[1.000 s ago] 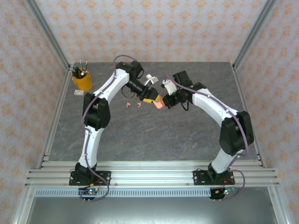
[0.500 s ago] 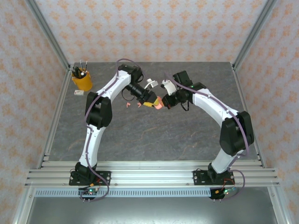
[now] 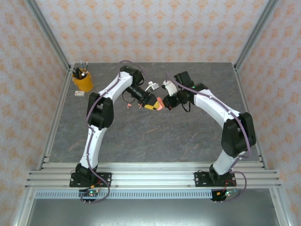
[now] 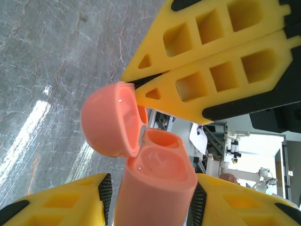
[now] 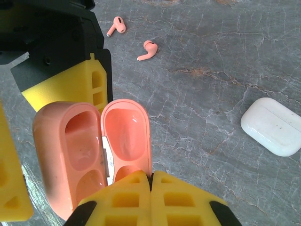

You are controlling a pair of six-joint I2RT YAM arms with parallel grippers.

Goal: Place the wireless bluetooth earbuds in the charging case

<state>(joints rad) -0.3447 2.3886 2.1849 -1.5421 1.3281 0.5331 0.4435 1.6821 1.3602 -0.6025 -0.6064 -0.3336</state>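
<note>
Coral-pink earbuds (image 5: 148, 49), two of them, lie loose on the grey surface (image 5: 211, 56), just apart from each other. Both sit out ahead of the right claw (image 5: 151, 179), beyond its fingertips and past the black-and-yellow finger of the left claw (image 4: 151, 181). In the top view they are just off the left claw's outer side, near that arm's forearm. The coral-pink charging case (image 5: 66, 150) stands open between the two claws, its two wells showing and its lid (image 5: 126, 136) swung back on the hinge. The left claw is part open around the case body, one padded yellow finger on each side. The right claw's yellow fingers are pressed together with the lid's rim pinched at their tips. In the right wrist view a closed white case (image 5: 273, 126) rests on the surface to the right of that claw's fingers, well apart from the pink case. Far off to the left claw's outer side, near the surface's back left corner, stands a yellow cup (image 3: 83, 82) holding pens, with a small white object (image 3: 79, 93) just beside it.
</note>
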